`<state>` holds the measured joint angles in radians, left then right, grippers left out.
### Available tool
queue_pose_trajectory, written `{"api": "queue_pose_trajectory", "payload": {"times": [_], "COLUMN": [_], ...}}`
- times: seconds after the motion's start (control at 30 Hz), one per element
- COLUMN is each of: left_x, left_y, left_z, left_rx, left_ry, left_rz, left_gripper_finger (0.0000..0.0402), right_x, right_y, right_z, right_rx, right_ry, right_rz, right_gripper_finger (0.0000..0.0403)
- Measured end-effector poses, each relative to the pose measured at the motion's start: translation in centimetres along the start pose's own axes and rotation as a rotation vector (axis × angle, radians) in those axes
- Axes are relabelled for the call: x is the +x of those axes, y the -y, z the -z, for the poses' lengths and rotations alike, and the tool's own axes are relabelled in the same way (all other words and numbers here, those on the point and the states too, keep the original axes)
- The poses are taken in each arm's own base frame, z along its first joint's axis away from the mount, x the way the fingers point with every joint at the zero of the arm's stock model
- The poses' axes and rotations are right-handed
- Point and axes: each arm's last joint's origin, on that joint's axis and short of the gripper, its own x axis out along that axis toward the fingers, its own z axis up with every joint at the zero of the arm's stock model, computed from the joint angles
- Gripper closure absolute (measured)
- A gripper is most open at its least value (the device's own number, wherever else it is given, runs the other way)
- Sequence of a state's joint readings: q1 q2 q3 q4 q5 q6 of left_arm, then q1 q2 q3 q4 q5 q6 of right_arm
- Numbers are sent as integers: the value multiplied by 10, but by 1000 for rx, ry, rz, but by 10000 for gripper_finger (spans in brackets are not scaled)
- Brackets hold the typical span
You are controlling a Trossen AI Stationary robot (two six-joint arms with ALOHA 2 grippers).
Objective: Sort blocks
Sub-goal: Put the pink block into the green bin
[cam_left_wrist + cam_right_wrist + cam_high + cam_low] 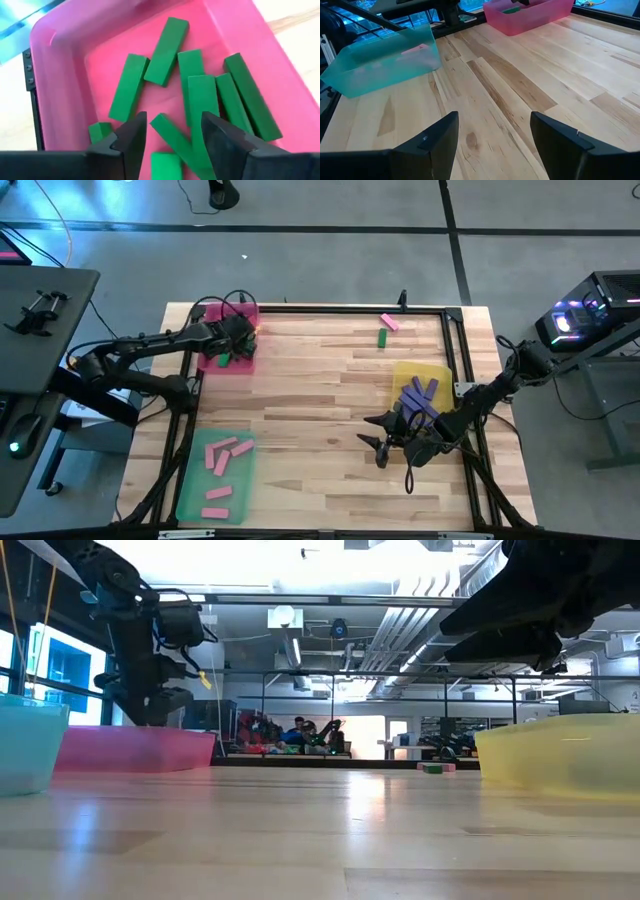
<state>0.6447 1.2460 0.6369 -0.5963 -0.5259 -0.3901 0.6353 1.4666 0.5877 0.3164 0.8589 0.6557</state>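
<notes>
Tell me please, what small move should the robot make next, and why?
Probably the left gripper should lift out of the pink tray: its fingers are open and empty above the green blocks there. One green block and one pink block lie unsorted at the table's far edge.

We see the left arm (150,345) stretched across the far left part of the table, its wrist bent down. The left gripper (172,137) points downward and its two dark fingers (132,137) stand apart with a clear gap between them. The right arm (500,385) reaches in from the right side and is folded low toward the near right part of the table. The right gripper (492,135) hangs above the wood, and its fingers (555,137) are spread wide, holding nothing.
</notes>
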Motion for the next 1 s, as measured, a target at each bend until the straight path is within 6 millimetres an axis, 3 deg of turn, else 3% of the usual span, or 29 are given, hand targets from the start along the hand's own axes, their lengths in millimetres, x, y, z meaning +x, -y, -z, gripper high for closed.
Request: {"api": "queue_pose_trajectory", "payload": {"times": [0.2,0.3,0.57,0.67,0.8,1.0], "left_x": [-18,-35,-93,-116,-139,-150], "left_y": [20,40,97,111,127,152], "left_z": [2,7,24,34,48,72], "left_rx": [44,75,113,123,122,104], "left_ry": [100,181,484,578,660,734], "left_rz": [106,211,605,747,878,933], "left_gripper_finger": [223,223,222,222,222,222], "right_x": [1,1,-4,-1,14,48], "right_y": [6,16,84,115,154,202], "right_z": [2,-10,-95,-114,-116,-98], "right_rx": [11,46,116,114,156,233], "right_ry": [-6,3,-30,-101,-203,-375], "right_rz": [64,109,206,294,448,602], "right_gripper_finger": [171,171,171,171,171,171]}}
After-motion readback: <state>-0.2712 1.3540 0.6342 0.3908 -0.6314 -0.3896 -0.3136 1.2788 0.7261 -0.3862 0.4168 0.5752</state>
